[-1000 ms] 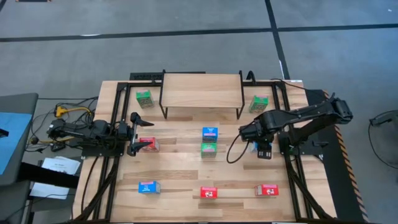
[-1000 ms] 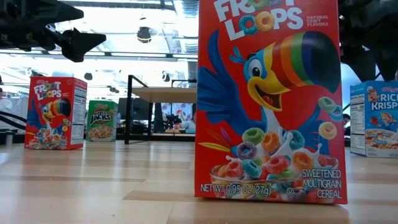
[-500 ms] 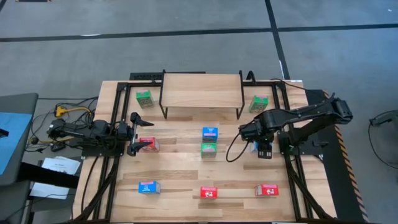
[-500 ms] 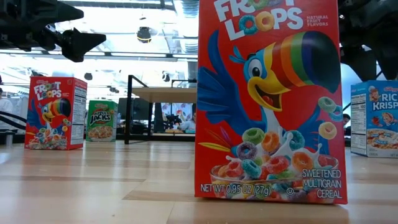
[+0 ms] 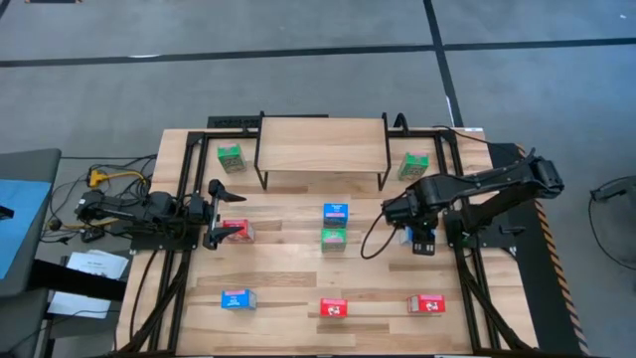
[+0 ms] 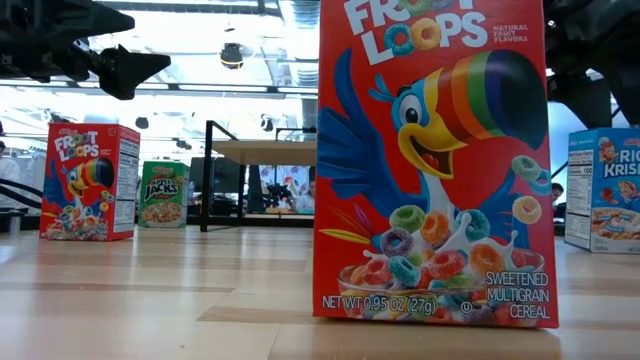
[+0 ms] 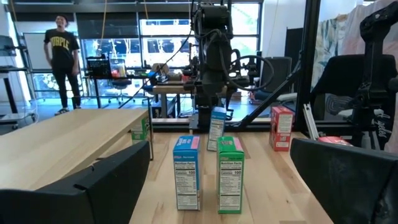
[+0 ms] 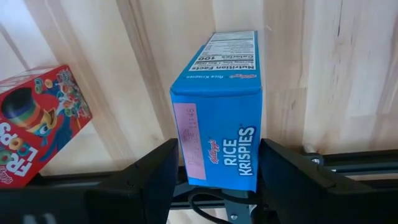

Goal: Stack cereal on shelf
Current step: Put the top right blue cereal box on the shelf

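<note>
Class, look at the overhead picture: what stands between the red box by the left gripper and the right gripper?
Two boxes mid-table, in the high view: a blue box and a green box just in front of it.

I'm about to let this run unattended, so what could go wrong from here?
1. The right pincer holds the blue Rice Krispies box only by its top end; it might swing or slip on the way to the shelf.
2. The green box stands between that arm and the shelf and could get knocked over.
3. The open left pincer hangs right by a red box; a careless descent may topple it.
</note>
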`<move>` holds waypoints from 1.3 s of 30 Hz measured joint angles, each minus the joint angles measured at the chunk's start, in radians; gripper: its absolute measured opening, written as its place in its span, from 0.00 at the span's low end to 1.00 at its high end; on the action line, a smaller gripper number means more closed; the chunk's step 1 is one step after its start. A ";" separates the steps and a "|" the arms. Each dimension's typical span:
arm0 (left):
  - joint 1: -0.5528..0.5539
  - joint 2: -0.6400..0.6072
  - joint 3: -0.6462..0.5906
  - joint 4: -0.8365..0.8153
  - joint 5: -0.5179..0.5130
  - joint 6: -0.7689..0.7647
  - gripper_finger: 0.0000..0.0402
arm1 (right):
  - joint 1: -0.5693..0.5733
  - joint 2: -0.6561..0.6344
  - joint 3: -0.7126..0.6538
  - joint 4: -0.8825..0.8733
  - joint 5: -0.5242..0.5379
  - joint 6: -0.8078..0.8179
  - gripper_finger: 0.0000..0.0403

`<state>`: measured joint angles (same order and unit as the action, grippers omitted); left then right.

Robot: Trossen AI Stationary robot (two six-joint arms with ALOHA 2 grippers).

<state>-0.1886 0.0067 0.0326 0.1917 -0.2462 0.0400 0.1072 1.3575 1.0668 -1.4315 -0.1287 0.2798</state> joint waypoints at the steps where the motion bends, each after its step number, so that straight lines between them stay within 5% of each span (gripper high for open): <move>1: 0.000 0.000 0.000 0.000 0.000 0.000 0.94 | -0.004 0.000 0.000 0.000 0.000 0.000 0.62; 21: 0.000 0.000 0.000 -0.005 -0.005 0.012 0.94 | -0.018 0.000 0.000 0.000 0.026 -0.056 0.62; 31: 0.000 0.000 0.000 -0.199 0.001 0.017 0.94 | -0.017 0.000 0.000 0.000 0.026 -0.052 0.62; 39: 0.000 0.004 0.001 -0.200 0.005 0.017 0.94 | -0.017 0.000 0.000 -0.001 0.025 -0.052 0.62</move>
<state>-0.1883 0.0105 0.0338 -0.0082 -0.2409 0.0573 0.0898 1.3571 1.0668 -1.4322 -0.1038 0.2278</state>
